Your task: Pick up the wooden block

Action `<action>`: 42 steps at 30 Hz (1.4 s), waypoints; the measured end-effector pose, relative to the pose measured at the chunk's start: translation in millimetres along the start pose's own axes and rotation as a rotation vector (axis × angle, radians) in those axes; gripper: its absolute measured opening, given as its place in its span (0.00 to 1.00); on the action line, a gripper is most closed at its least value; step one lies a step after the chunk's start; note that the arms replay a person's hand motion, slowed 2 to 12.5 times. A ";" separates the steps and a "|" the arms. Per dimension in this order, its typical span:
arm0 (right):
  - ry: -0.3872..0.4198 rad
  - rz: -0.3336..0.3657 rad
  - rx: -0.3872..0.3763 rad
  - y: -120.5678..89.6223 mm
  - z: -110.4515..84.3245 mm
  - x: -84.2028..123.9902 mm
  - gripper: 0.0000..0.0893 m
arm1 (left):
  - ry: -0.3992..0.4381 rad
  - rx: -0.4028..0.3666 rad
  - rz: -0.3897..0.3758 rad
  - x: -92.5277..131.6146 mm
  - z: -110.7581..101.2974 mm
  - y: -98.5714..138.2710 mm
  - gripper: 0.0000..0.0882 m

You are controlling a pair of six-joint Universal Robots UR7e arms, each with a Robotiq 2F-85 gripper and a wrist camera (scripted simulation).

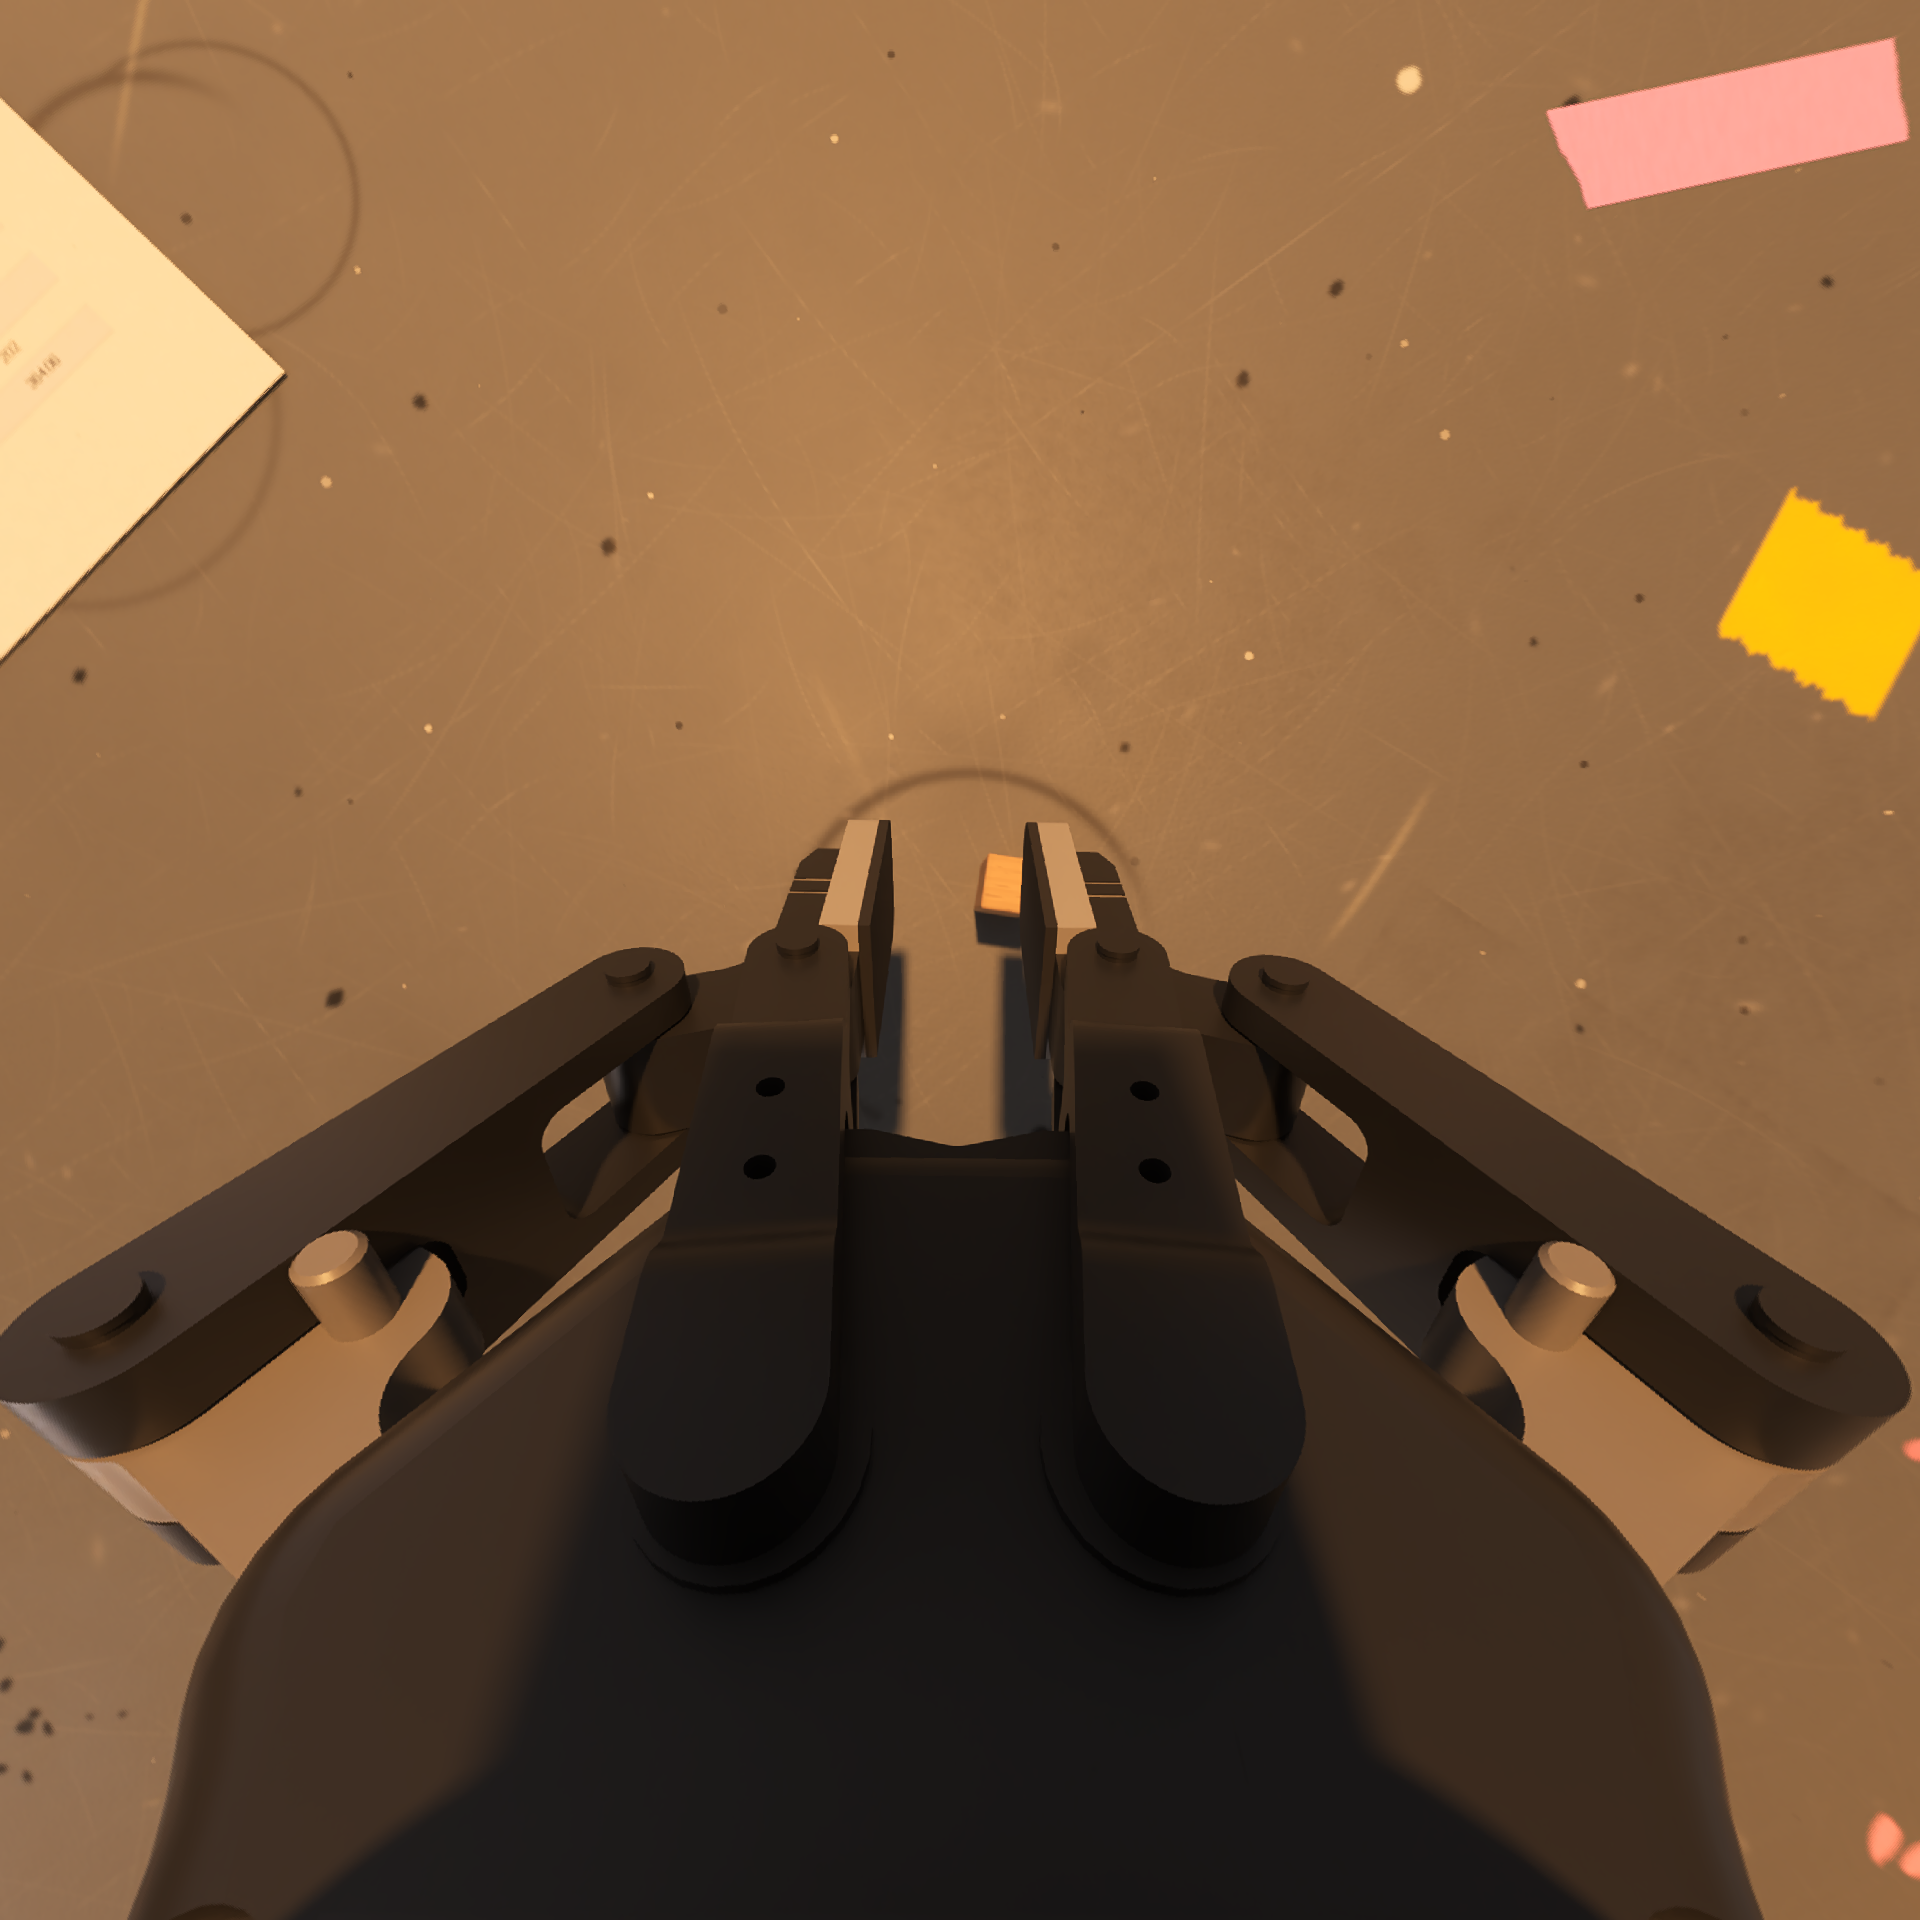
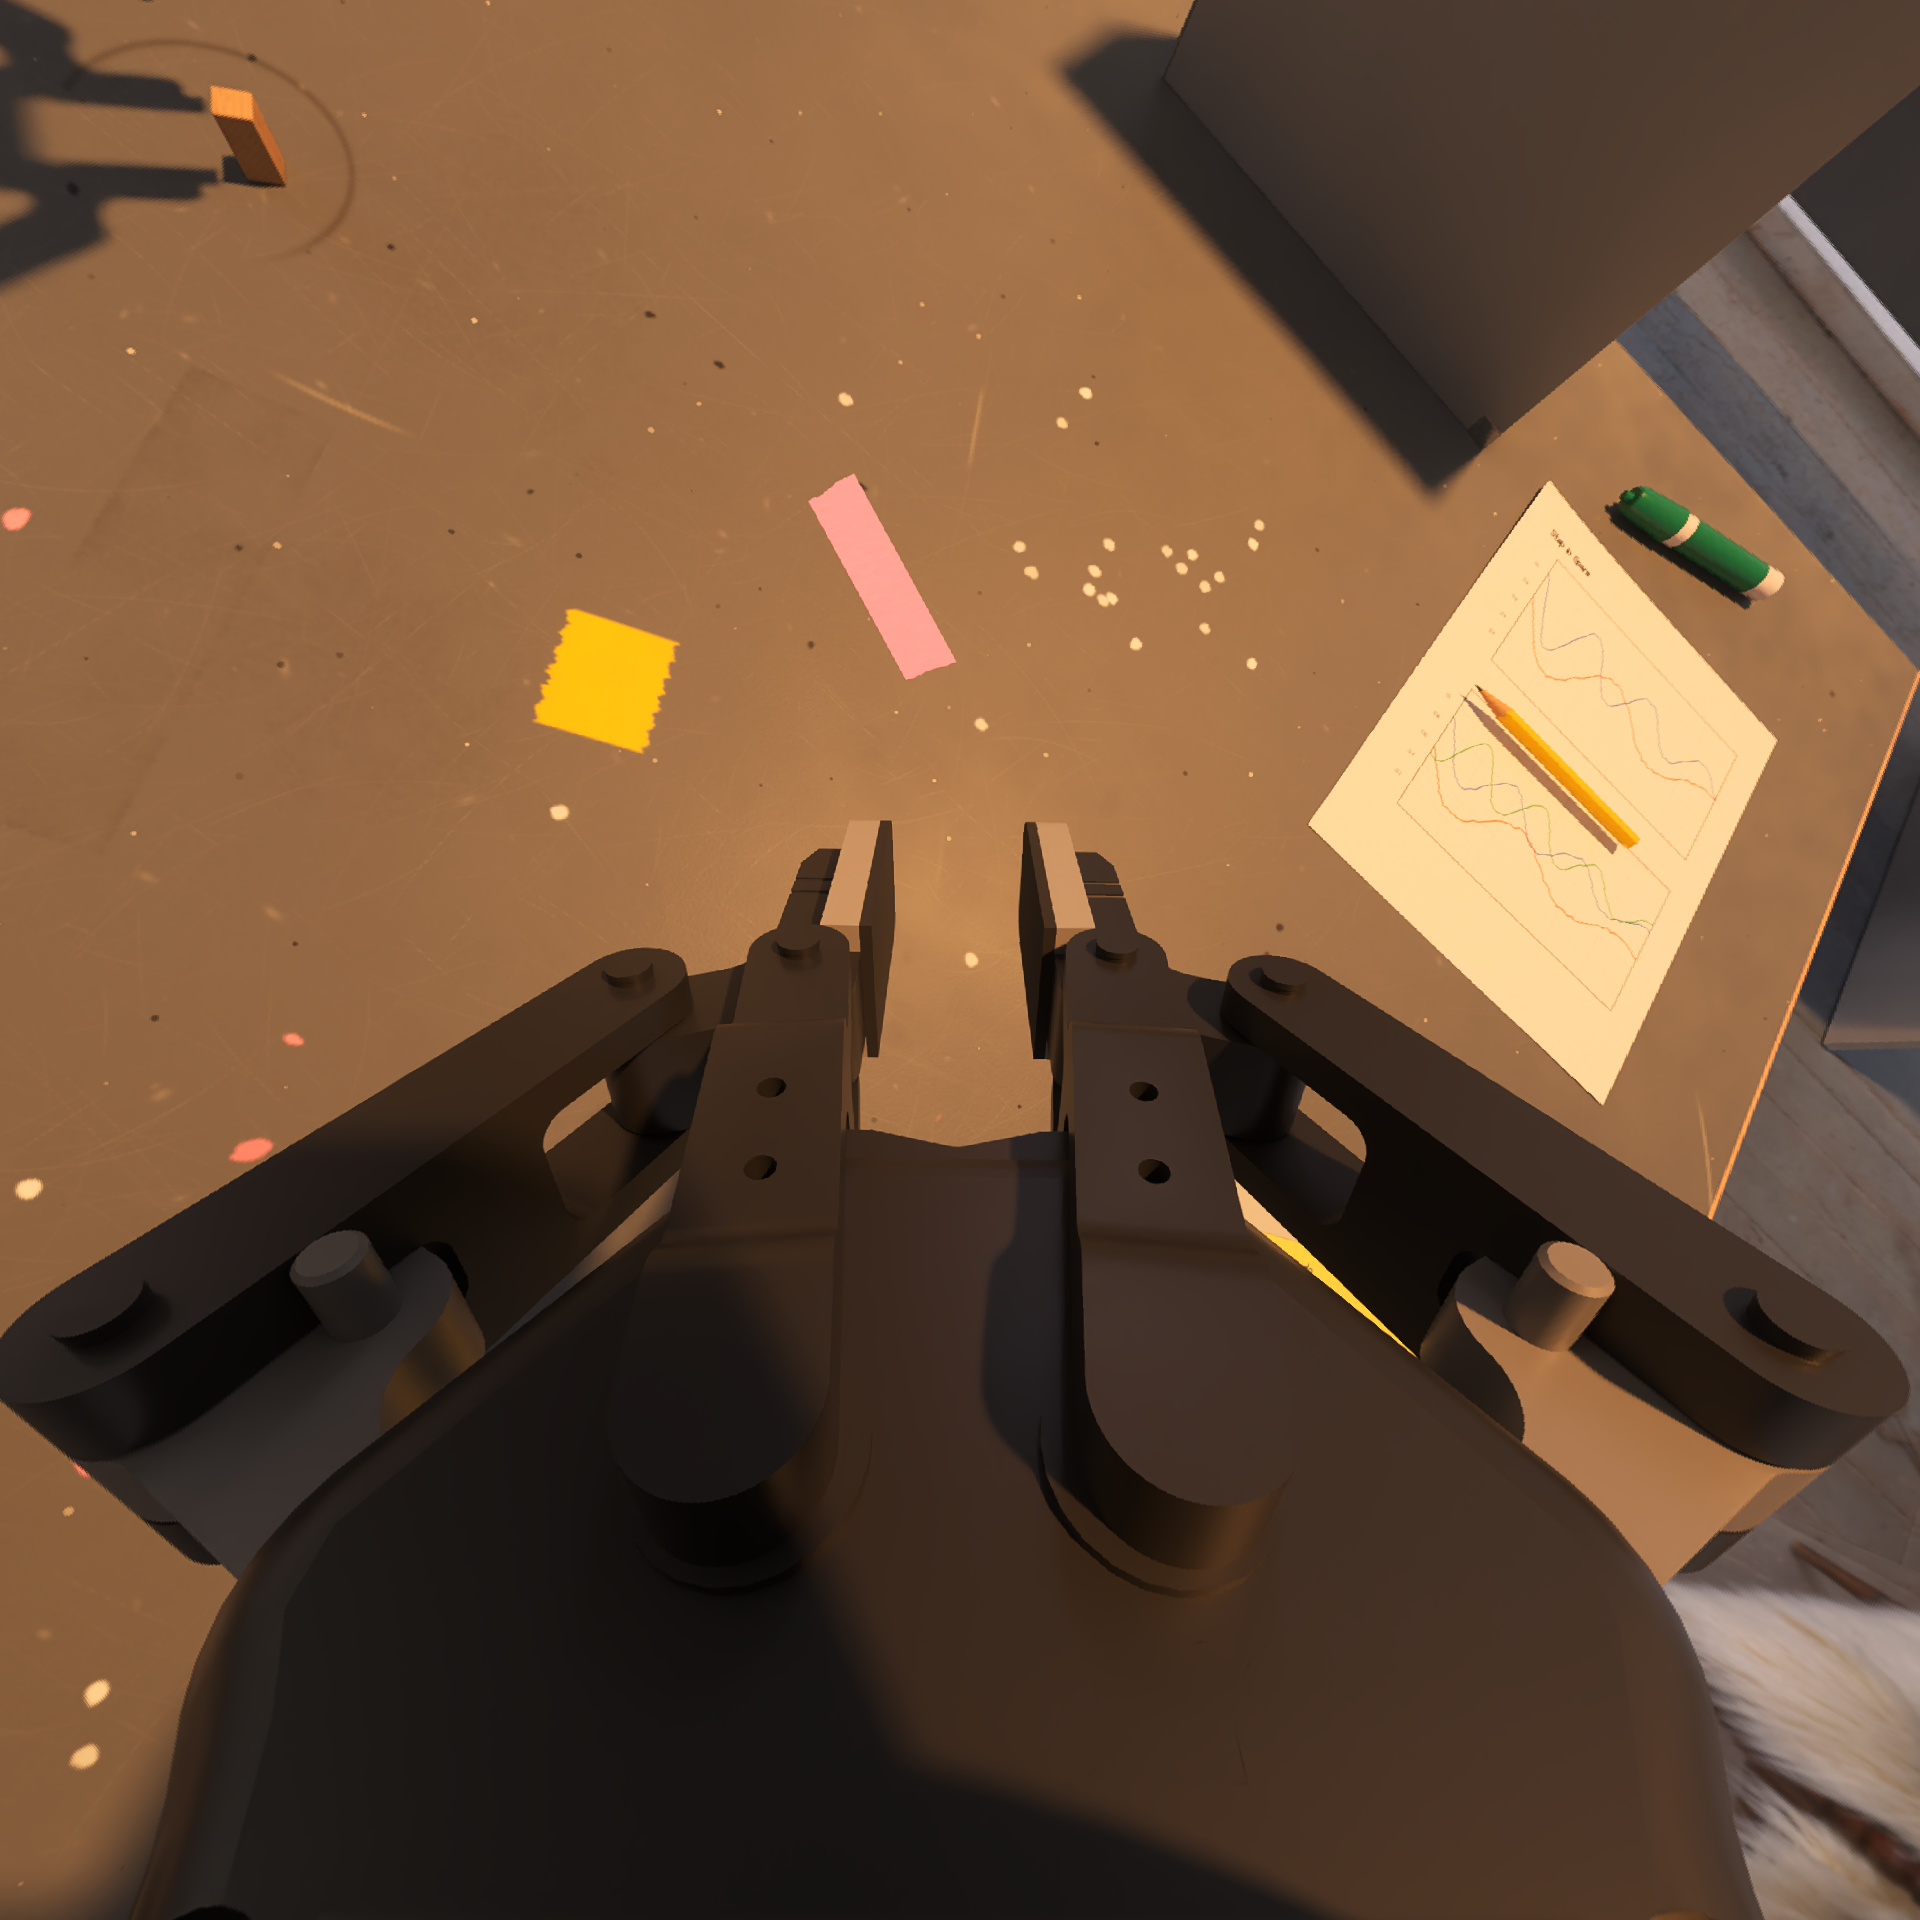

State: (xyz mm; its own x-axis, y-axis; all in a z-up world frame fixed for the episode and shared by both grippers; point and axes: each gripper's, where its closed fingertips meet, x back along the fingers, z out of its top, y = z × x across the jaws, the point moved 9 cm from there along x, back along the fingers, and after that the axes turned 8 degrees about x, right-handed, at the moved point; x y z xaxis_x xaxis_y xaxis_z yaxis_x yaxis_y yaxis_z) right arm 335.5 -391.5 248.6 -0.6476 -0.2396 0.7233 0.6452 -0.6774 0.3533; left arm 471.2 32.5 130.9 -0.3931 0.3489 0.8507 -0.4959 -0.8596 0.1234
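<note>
A small upright wooden block [image 1: 997, 885] stands on the brown table [image 1: 935, 468] inside a faint ring mark. My left gripper [image 1: 958, 831] is open and hangs above it; the block shows in the gap, close against the right finger's pad [image 1: 1039, 914], which hides part of it. In the right wrist view the block [image 2: 247, 135] stands far off at the top left, beside a gripper's shadow. My right gripper [image 2: 958, 831] is open and empty over bare table.
A yellow patch [image 2: 606, 681] and a pink strip [image 2: 881, 577] lie flat between the arms. A sheet with graphs [image 2: 1538, 831], a pencil [image 2: 1553, 769] and a green marker [image 2: 1699, 542] lie near the right table edge. A dark box [image 2: 1507, 187] stands behind. Another cream sheet [image 1: 94, 364] lies left.
</note>
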 end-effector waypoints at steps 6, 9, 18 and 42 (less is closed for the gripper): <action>-0.014 0.006 0.009 -1.0 -0.7 -2.0 0.25 | 0.015 -0.042 -0.025 -14.9 0.9 3.3 0.28; -0.023 0.008 0.018 -1.6 -0.9 -2.9 0.25 | -0.006 -0.052 -0.064 -21.8 0.1 8.8 0.33; -0.049 0.011 0.037 -3.1 -2.3 -4.8 0.25 | -0.095 -0.095 0.038 -37.1 -7.5 6.4 0.39; -0.066 0.028 0.052 -5.6 -2.5 -7.0 0.25 | -0.157 -0.181 -0.081 -13.9 -16.9 2.2 0.13</action>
State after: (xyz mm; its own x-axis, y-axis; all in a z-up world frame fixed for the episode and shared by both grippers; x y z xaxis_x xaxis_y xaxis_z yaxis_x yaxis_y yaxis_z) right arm 335.4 -387.8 240.1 -0.6020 -0.2110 0.7701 0.6842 -0.6335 0.3612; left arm 462.4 32.0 110.8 -0.2282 0.3390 0.9127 -0.6567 -0.7457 0.1128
